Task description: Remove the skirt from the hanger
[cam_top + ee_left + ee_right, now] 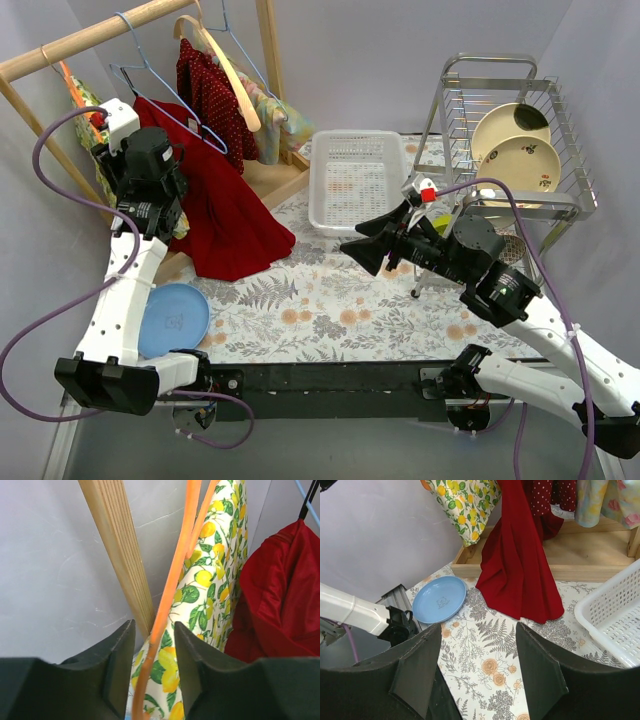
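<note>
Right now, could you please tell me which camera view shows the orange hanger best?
The left wrist view: the orange hanger runs between the left gripper's open fingers, against the lemon-print garment. The top external view shows only an orange sliver; the right wrist view just a tip at its top edge.

Pale grey walls (400, 60), floral tablecloth (330, 320)

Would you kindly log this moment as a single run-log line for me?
left gripper: open, astride orange hanger | lemon-print garment: on hanger | right gripper: open, empty, over table
</note>
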`<action>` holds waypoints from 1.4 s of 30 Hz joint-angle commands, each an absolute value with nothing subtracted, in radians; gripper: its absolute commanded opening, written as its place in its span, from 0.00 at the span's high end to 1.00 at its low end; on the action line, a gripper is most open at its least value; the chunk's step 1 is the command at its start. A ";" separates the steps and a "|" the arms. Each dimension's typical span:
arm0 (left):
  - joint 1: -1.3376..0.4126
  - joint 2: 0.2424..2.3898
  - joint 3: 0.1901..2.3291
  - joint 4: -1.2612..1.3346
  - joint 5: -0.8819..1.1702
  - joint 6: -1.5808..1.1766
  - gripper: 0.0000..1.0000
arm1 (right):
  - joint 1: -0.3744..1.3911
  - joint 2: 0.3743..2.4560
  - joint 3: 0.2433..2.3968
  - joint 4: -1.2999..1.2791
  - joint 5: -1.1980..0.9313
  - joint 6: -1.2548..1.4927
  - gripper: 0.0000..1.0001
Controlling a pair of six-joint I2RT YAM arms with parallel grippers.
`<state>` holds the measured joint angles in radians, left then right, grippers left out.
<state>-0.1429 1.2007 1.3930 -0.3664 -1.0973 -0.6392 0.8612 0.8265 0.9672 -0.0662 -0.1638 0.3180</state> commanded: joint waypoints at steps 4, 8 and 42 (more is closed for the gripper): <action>-0.123 1.180 1.413 -0.411 -1.071 -0.715 0.79 | 0.862 0.831 1.020 -0.063 -0.147 0.310 0.31; -0.123 1.192 1.437 -0.458 -1.043 -0.736 1.00 | 0.862 0.838 1.035 -0.069 -0.150 0.316 0.31; -0.123 1.137 1.712 -0.449 -0.634 -0.744 1.00 | 0.862 0.870 1.003 -0.011 -0.172 0.357 0.31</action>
<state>-0.1280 1.1797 1.6455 -0.5938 -0.6960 -0.7738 0.8616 0.8742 0.9871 -0.0635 -0.1669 0.3485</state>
